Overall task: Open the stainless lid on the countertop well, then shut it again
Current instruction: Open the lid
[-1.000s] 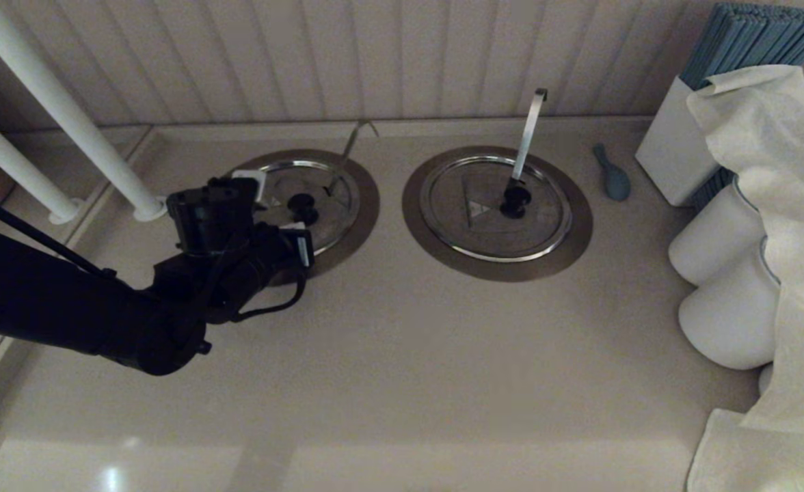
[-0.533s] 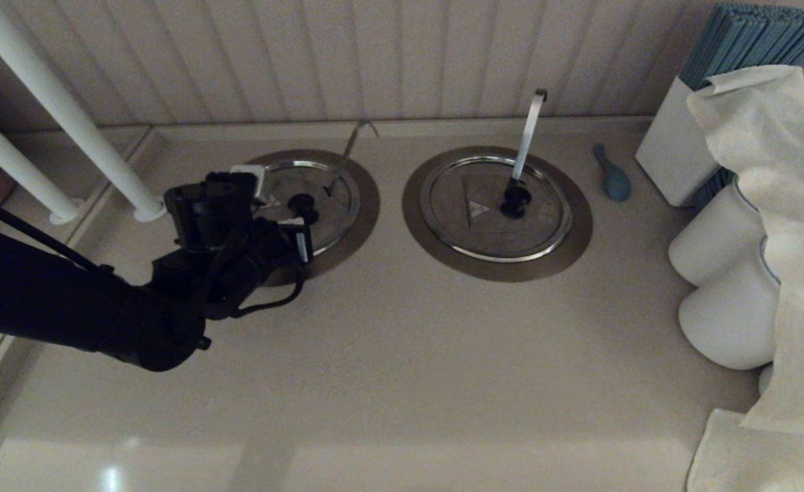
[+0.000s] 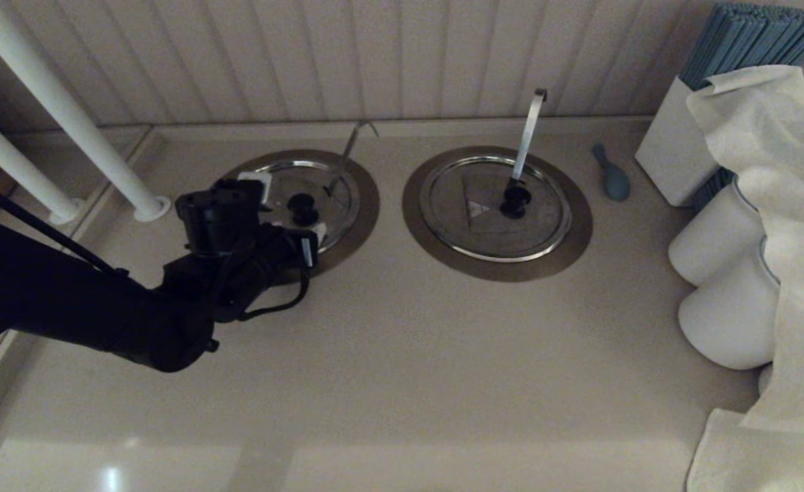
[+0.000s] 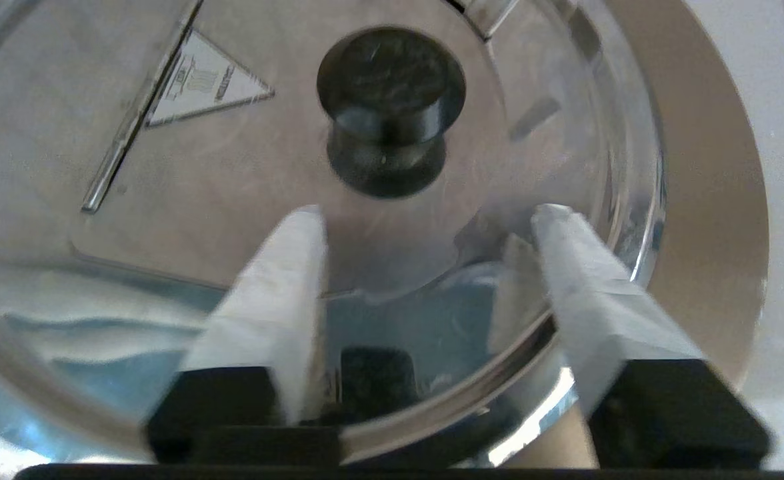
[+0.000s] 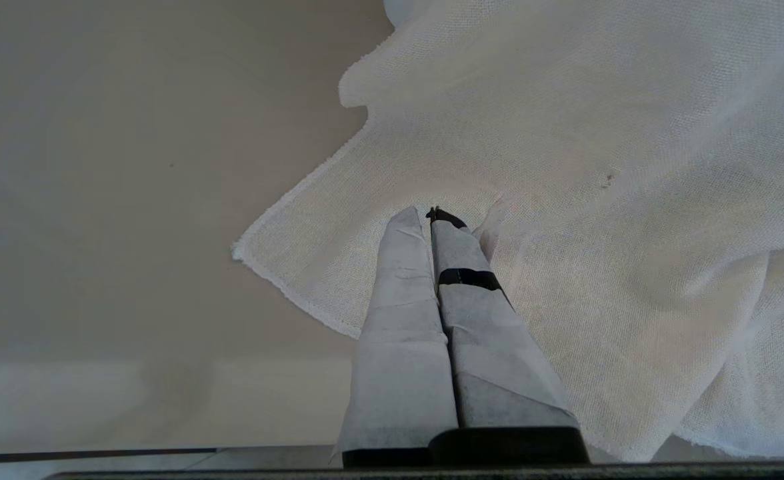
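Observation:
The stainless lid lies flat over the countertop well, whose brushed collar rings it. Its black knob stands at the centre, and the thin hooked rod rises at the far edge. My left gripper hovers open over the lid's near-left part. In the left wrist view its fingertips stop just short of the knob, apart from it, with the triangle mark beside. Nothing is between the fingers. My right gripper is shut and empty over white cloth, out of the head view.
The twin lid with a broad bright handle sits to the right. A blue spoon, a white box, white jars and draped cloth crowd the right side. White pipes stand at the left.
My left arm drew slightly to the left, then shifted back right and a little nearer. The gripper stayed open and the lid did not move.

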`<state>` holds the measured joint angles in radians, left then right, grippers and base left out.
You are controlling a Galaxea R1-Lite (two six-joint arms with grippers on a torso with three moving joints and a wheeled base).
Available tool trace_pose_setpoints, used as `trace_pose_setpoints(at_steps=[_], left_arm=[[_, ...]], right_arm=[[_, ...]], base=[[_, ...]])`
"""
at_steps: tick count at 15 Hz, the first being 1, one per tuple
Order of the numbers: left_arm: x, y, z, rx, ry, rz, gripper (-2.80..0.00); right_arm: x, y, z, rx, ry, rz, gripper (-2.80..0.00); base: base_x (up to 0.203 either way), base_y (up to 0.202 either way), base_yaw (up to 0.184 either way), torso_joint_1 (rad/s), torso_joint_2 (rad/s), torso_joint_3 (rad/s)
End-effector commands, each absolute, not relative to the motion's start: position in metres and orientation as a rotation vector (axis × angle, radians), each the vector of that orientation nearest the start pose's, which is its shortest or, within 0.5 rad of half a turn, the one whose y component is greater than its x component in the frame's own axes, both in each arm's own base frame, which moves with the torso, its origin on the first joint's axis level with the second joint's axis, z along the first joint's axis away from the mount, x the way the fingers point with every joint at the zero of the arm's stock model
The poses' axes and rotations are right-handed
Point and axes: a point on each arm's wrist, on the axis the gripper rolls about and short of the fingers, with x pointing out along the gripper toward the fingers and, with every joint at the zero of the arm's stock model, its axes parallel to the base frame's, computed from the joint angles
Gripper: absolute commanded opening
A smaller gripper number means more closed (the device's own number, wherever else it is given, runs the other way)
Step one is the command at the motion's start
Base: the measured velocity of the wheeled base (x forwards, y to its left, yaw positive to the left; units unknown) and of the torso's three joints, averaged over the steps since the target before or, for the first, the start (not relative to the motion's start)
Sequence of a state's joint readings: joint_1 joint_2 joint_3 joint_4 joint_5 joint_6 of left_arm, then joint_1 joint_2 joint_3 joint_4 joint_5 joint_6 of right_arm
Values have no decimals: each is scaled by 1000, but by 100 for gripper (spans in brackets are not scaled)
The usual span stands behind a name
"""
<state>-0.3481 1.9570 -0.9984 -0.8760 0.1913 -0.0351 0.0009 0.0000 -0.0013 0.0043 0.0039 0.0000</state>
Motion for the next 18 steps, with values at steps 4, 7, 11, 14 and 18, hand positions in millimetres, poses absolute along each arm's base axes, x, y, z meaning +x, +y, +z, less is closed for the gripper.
trace_pose_setpoints(at_steps=[4,7,11,14,18], left_arm=[[377,-132,150,-31,48,-146,0],[385,-135,140,-42,-12,-149,0],[387,-136,138,-48,-40,-149,0],[395,-137,129,-60,-91,-147,0],[404,-133,116,-45,-75,-128,0]], right_arm=[[-23,0,75,0,3,6,-280],[-23,0,75,0,3,6,-280],[-23,0,75,0,3,6,-280],[-23,0,75,0,4,6,-280],[-23,0,75,0,5,6,-280]], base=[[0,0,0,0,0,0],[0,0,0,0,0,0],[0,0,0,0,0,0],[0,0,0,0,0,0],[0,0,0,0,0,0]])
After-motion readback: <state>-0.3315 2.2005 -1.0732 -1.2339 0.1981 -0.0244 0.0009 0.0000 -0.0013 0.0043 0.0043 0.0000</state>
